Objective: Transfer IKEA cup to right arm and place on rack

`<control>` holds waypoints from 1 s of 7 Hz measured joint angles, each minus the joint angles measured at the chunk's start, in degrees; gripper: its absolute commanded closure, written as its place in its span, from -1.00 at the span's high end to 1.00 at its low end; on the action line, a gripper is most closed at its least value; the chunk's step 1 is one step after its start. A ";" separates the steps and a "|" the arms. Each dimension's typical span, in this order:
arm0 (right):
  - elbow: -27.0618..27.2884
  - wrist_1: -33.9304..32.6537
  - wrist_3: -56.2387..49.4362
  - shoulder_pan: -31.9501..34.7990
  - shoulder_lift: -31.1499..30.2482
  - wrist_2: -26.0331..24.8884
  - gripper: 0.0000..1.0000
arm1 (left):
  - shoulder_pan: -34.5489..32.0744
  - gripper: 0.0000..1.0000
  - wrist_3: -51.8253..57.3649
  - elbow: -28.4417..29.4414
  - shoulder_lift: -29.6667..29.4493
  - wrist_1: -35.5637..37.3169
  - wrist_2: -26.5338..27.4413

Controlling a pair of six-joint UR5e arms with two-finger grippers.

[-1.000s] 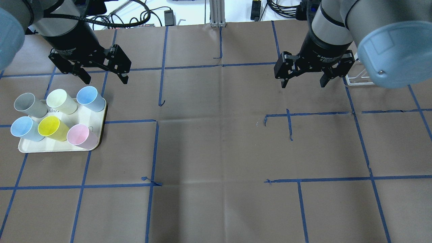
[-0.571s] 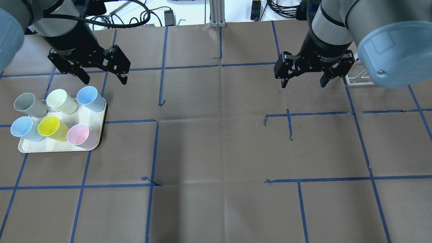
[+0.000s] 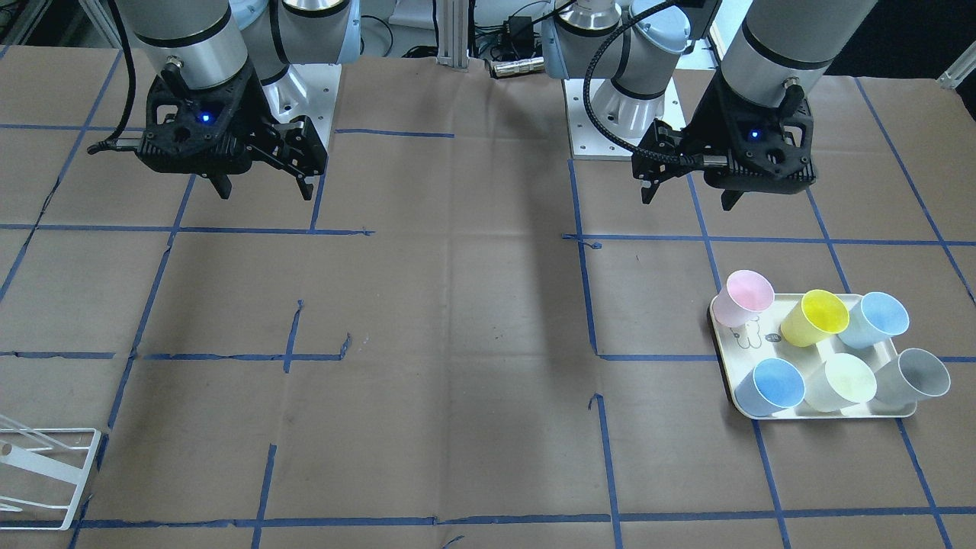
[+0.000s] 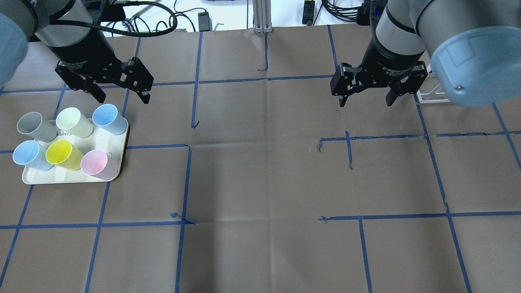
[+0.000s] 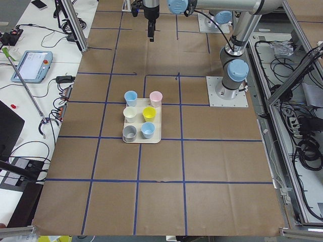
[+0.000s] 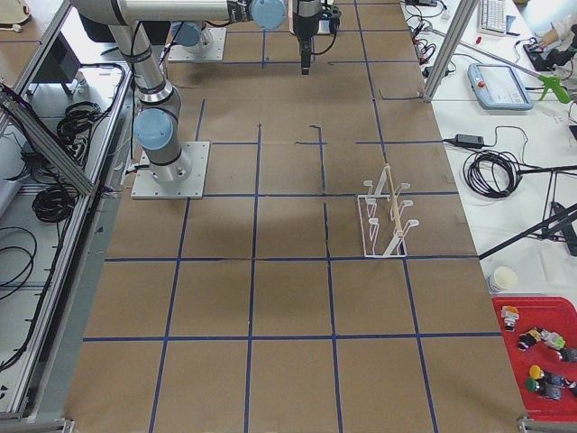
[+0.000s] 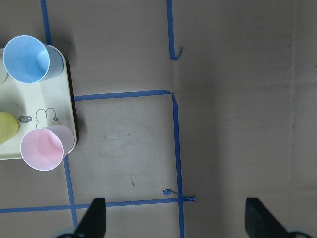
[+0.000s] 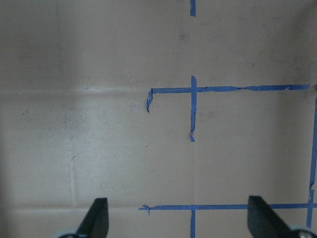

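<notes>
On tray [image 4: 105, 140]: cups [image 4: 60, 153] near left fingers [image 4: 142, 92] (spread, empty) | right fingers [image 4: 340, 97] spread, empty

One camera sits behind my shoulders, looking forward and steeply down over the bench [image 4: 260, 183]. Another faces me from across it, so my sides swap there. Two more stand high and far off at the bench ends, looking along its length. Each wrist camera stares straight down from close up, with my left fingers [image 7: 94, 218] or right fingers [image 8: 96, 218] at its lower edge. The tray [image 4: 57, 177] shows in the shoulder, facing, left-end and left-wrist views. The rack [image 6: 392, 212] shows whole only from the right end.
</notes>
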 measured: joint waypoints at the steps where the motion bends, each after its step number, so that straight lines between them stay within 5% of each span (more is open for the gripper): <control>1: 0.03 0.01 -0.01 0.00 0.05 0.00 1.00 | 1.89 0.99 0.90 0.10 -0.96 1.79 -0.10; 7: -0.22 -0.08 -0.05 0.00 0.24 0.00 1.00 | 11.64 0.99 9.28 4.42 -13.15 10.58 -0.23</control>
